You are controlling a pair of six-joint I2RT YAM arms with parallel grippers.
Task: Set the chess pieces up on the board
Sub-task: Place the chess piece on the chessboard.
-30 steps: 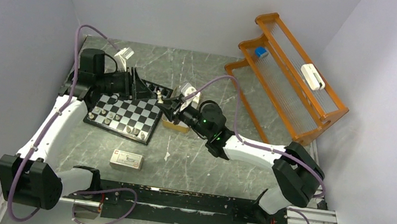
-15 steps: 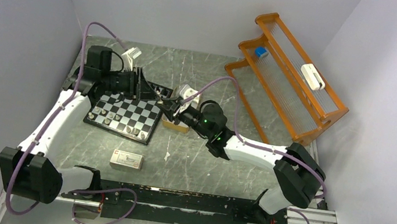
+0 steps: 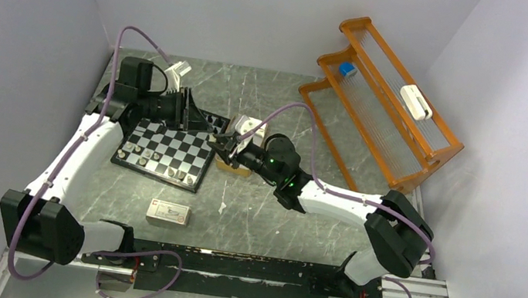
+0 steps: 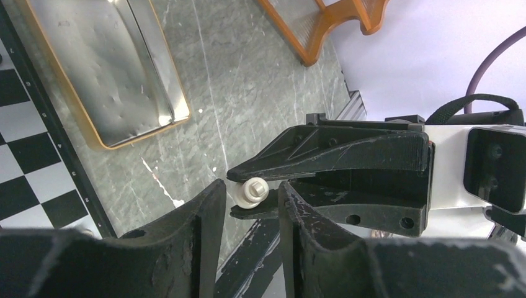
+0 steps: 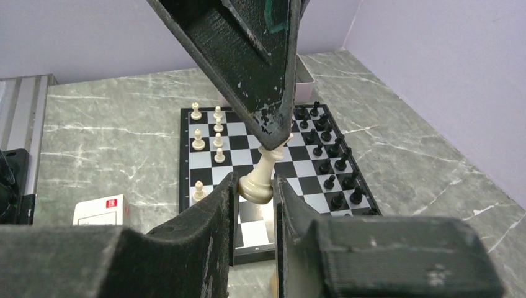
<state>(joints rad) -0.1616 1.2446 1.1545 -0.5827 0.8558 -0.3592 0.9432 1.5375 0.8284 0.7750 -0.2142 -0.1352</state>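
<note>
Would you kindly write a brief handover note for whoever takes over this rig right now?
Right gripper: shut on a white piece, held near the board's edge.
Left gripper: open, tips at that piece's head.
Done: many black pieces stand along one side, a few white ones along the other.
Left: complete the handover, place this piece, set out the missing pieces.

Nothing readable for you here.
Closest you get is the small white carton (image 3: 167,213) on the worktop (image 3: 260,211): a red patch and some dark print on its face, all too small to make out. The board (image 3: 167,152) rim gives you no legible letters or numbers.
</note>
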